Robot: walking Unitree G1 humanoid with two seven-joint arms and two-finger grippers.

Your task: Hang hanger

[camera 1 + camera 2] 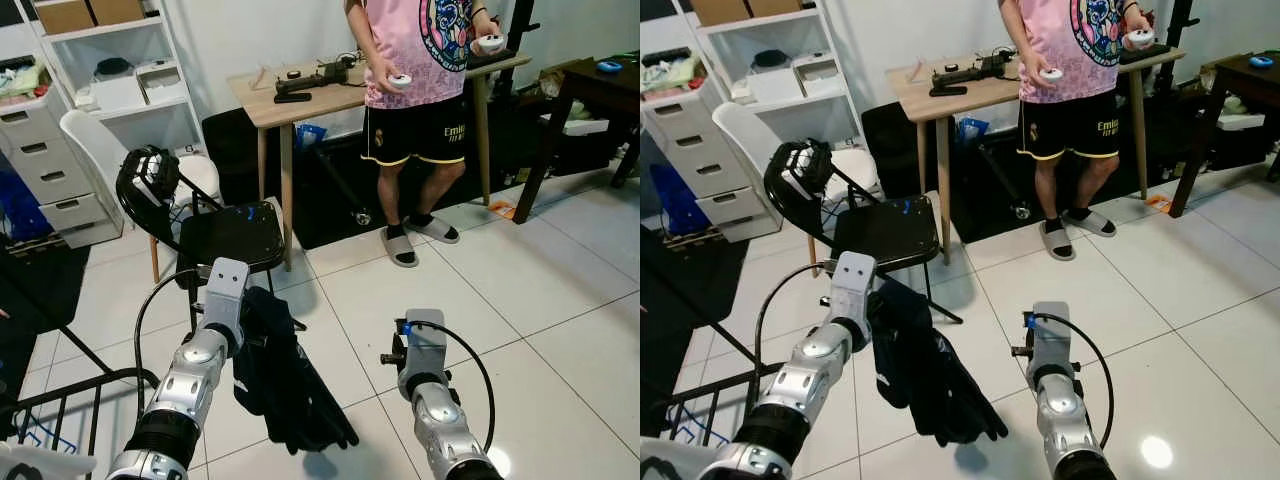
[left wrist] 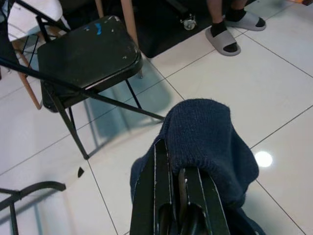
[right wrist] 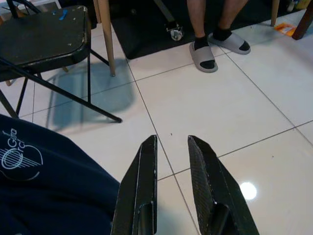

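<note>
A dark navy garment [image 1: 290,390] hangs in folds from my left gripper [image 2: 173,161], which is shut on its knitted top edge, held above the white tiled floor. I cannot make out a hanger inside the cloth. In the right wrist view the garment [image 3: 49,181] shows a white guitar print. My right gripper [image 3: 171,142] is open with nothing between its fingers, high over the floor to the right of the garment.
A black folding chair [image 1: 235,235] stands just ahead of my left arm. A black rack rail [image 1: 70,390] lies at lower left. A person [image 1: 420,100] holding controllers stands by a wooden table [image 1: 300,100]. White drawers [image 1: 40,160] line the far left.
</note>
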